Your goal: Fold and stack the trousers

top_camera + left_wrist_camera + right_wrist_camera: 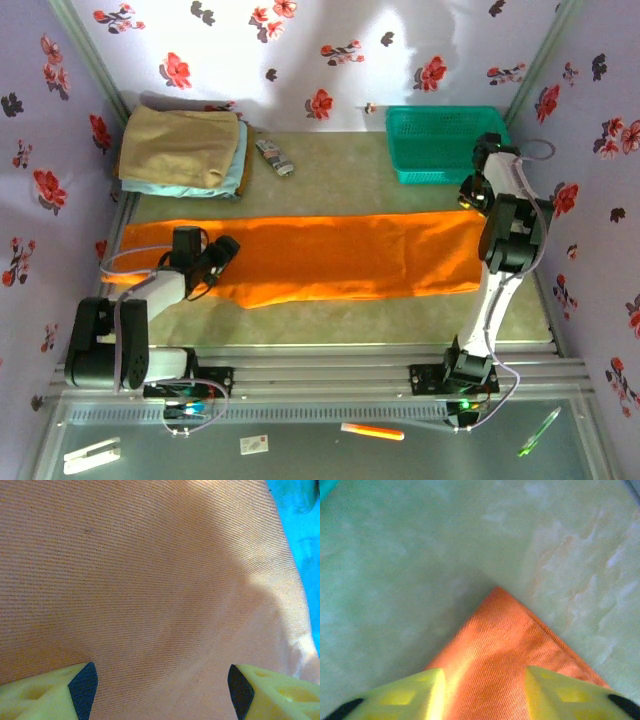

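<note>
Evidently the orange trousers lie flat for folding. The left gripper hangs spread over the cloth; the right gripper, likewise spread, straddles a corner (likely its pinch point).

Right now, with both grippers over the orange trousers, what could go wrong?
The right gripper straddles only a corner of the trousers, so a pinch may slip off. The left gripper hangs open over mid-cloth; closing there may bunch it. The green basket beside the right arm could get bumped.
</note>
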You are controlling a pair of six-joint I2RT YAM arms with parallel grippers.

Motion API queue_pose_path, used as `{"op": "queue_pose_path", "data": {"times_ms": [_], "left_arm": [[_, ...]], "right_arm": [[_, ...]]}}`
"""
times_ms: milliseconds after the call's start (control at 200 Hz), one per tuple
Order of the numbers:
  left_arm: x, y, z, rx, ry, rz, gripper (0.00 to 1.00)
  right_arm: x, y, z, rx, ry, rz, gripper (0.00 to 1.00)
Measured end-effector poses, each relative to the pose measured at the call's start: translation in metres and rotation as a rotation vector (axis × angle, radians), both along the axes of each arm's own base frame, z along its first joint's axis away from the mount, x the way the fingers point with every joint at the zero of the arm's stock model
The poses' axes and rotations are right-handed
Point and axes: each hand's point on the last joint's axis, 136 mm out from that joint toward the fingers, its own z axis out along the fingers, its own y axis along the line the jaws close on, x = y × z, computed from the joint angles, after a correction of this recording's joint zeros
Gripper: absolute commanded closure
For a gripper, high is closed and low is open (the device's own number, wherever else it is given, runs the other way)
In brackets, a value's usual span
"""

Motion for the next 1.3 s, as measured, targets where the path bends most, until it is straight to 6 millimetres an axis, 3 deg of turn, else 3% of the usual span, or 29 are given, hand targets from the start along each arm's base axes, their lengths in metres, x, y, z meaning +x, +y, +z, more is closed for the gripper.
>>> {"op": "queue_pose_path", "data": {"times_ms": [160,290,360,465,615,700,750,825,915,1080,1300], "left_arm": [[0.000,-0.001,0.001,-0.006,-0.002,-0.006,0.24],[-0.002,-0.001,0.004,-0.003,0.004,-0.018,0.23],[-0.004,-0.001,0.010,0.002,0.006,-0.024,0.22],[-0.002,-0.006,0.032,0.014,-0.018,-0.051,0.22],[0.018,-0.028,0.084,0.041,-0.112,-0.138,0.21],[0.048,-0.051,0.114,0.055,-0.173,-0.201,0.29],[0.068,-0.064,0.119,0.057,-0.192,-0.226,0.30],[0.093,-0.081,0.112,0.058,-0.197,-0.253,0.30],[0.105,-0.095,0.079,0.058,-0.135,-0.281,0.30],[0.109,-0.114,0.024,0.058,-0.016,-0.316,0.29],[0.147,-0.125,0.010,0.050,-0.040,-0.311,0.29]], "right_arm": [[-0.011,0.007,-0.009,-0.014,0.045,0.018,0.48],[-0.032,0.041,0.018,-0.014,-0.004,0.084,0.49],[-0.040,0.078,0.040,0.014,-0.075,0.159,0.50],[-0.052,0.158,0.056,0.105,-0.157,0.327,0.51],[-0.063,0.272,0.034,0.261,-0.153,0.549,0.54],[-0.053,0.315,0.019,0.316,-0.137,0.610,0.56],[-0.039,0.334,0.011,0.343,-0.146,0.625,0.57],[-0.015,0.348,0.002,0.361,-0.163,0.623,0.57],[0.009,0.355,-0.007,0.373,-0.177,0.617,0.57],[0.016,0.351,-0.018,0.374,-0.164,0.604,0.56],[0.026,0.335,-0.026,0.391,-0.158,0.576,0.55]]}}
